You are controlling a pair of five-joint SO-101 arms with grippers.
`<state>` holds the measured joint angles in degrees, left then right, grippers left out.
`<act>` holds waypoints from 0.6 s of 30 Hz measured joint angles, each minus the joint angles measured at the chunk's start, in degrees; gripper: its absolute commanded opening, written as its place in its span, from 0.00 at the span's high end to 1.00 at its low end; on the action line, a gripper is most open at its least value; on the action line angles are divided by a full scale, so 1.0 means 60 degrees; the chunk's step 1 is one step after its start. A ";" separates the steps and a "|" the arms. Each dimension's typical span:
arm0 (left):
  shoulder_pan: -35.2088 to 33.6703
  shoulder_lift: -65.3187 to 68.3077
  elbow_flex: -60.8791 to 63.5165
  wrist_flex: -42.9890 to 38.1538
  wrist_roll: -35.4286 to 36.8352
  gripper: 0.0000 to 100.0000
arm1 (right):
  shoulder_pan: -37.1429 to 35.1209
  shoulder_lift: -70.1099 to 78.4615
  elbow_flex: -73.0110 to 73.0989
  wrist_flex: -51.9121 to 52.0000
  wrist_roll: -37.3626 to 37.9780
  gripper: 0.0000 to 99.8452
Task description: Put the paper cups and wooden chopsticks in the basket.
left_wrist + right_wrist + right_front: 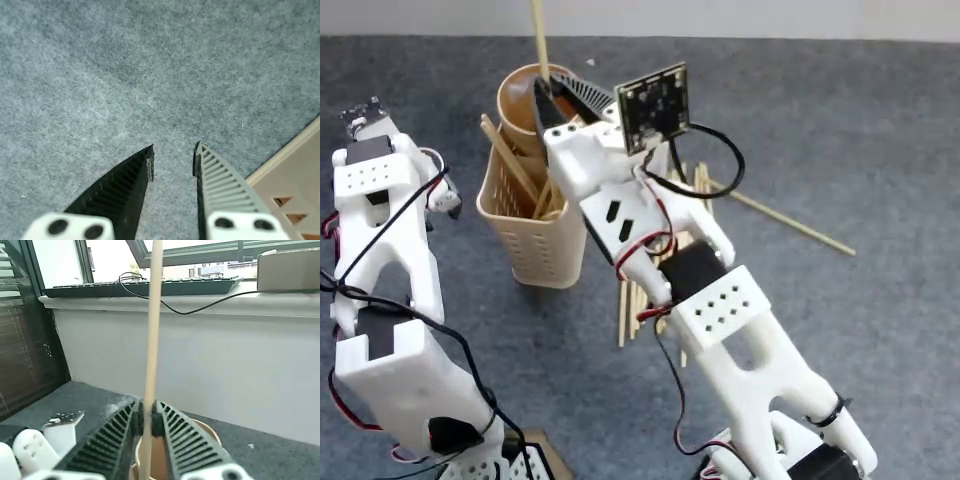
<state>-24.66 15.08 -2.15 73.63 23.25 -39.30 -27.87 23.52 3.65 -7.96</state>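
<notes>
The left gripper (173, 155) hangs over the grey carpeted surface (100, 75). Its 2 fingers are spread apart, released, with nothing between them. In the left wrist view a corner of the beige slotted plastic basket (295, 175) shows just beside the gripper.

In the high view the left arm stands at the left edge of the surface (840, 120), with the basket (535, 240) upright just to its right. Inside the basket, at its far end, sits a brown paper cup (518, 95). Several pale wooden chopsticks (510, 160) lean inside the basket, in front of the cup.

The right gripper (555, 85) is above the cup, clenched on 1 long wooden chopstick (539, 35) that it holds upright. In the right wrist view the 2 ribbed fingers of the right gripper (147, 410) press the held chopstick (152, 315) from both sides. Its lower end points down towards the open mouth of the paper cup (207, 432) below.

Right of the basket, a loose bundle of chopsticks (628, 315) lies on the surface, partly under the right arm. Farther right, well apart from the basket, 1 lone chopstick (790, 222) lies flat and slanted on the surface.
</notes>
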 measured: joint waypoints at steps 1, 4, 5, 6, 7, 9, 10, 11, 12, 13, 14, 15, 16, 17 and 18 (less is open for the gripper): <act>0.0000 0.0000 0.0000 0.0000 0.0000 0.84 | 0.0000 0.0015 0.0000 0.0000 -0.0220 1.00; 0.0000 0.0000 0.0000 0.0000 0.0000 0.84 | 0.0000 0.0308 0.0117 0.0000 -0.0498 1.00; 0.0000 0.0000 0.0000 0.0000 0.0000 0.84 | 0.0000 0.0454 0.0190 0.0000 -0.0542 1.00; 0.0000 0.0000 0.0000 0.0000 0.0000 0.84 | 0.0000 0.0601 0.0322 0.0000 -0.0557 0.99; 0.0000 0.0000 0.0000 0.0000 0.0000 0.84 | 0.0000 0.0689 0.0381 0.0000 -0.0557 0.98; 0.0000 0.0000 0.0000 0.0000 0.0000 0.84 | 0.0000 0.0791 0.0454 0.0000 -0.0557 0.91; 0.0000 0.0000 0.0000 0.0000 0.0000 0.84 | 0.0000 0.0791 0.0454 0.0000 -0.0557 0.87; 0.0000 0.0000 0.0000 0.0000 0.0000 0.84 | 0.0000 0.0791 0.0454 0.0000 -0.0396 0.85; 0.0000 0.0000 0.0000 0.0000 0.0000 0.84 | 0.0000 0.0791 0.0454 0.0029 -0.0234 0.85; 0.0000 0.0000 0.0000 0.0000 0.0000 0.84 | 0.0000 0.0791 0.0454 0.0147 -0.0117 0.85; 0.0000 0.0000 0.0000 0.0000 0.0000 0.84 | 0.0000 0.0791 0.0454 0.0425 0.0015 0.85; 0.0000 0.0000 0.0000 0.0000 0.0000 0.84 | 0.0000 0.0791 0.0410 0.0777 0.0176 0.85; 0.0000 0.0000 0.0000 0.0000 0.0000 0.84 | 0.0000 0.0791 0.0234 0.1187 0.0337 0.85; 0.0000 0.0000 0.0000 0.0000 0.0000 0.84 | 0.0000 0.0791 -0.0029 0.1641 0.0484 0.85; 0.0000 0.0000 0.0000 0.0000 0.0000 0.84 | 0.0000 0.0747 -0.0381 0.2139 0.0601 0.85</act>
<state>-24.66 15.08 -2.15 73.63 23.25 -39.30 -23.38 21.23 16.48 -4.35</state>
